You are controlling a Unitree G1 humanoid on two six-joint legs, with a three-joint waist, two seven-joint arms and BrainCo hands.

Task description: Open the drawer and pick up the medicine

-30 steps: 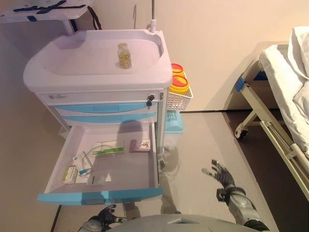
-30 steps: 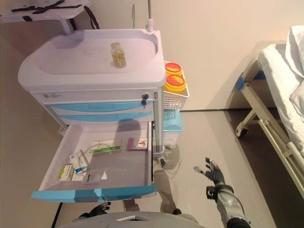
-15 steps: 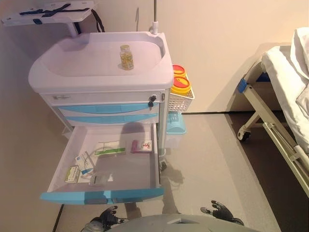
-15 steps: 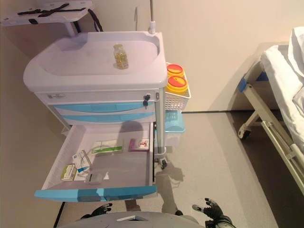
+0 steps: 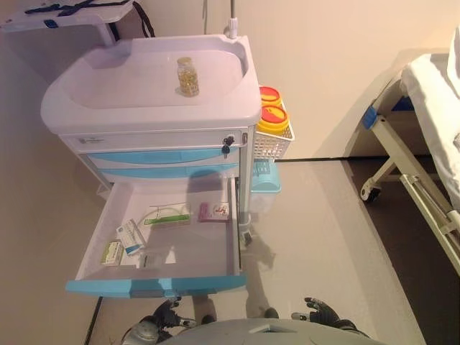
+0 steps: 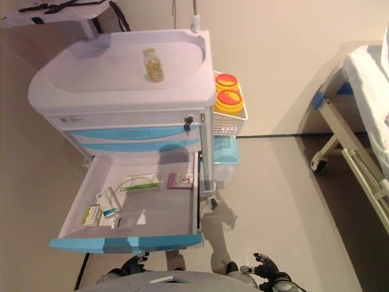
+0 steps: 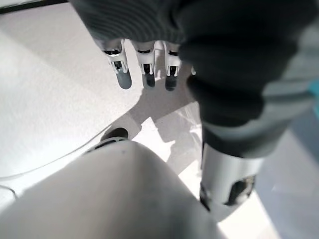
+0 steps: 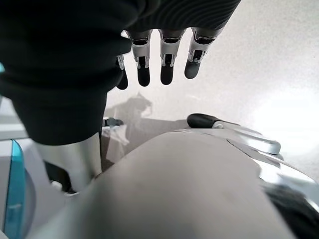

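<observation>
Hands (image 5: pixel 164 315) (image 5: pixel 321 312) hang low (fingers relaxed) below drawer (image 5: pixel 154 284).

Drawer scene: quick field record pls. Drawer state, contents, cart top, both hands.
drawer: bottom one pulled open, blue front toward robot
contents: several medicine boxes, none taken out
cart top: small bottle standing upright
side basket: two yellow containers with red lids
left hand: low, below drawer front, open, empty
right hand: low over the floor, open, empty

Bed (image 5: pixel 431 129) cut off by the frame edge right of the cart (image 5: pixel 151 93), small boxes (image 5: pixel 122 243) in its open drawer (image 5: pixel 162 248) too small to identify
</observation>
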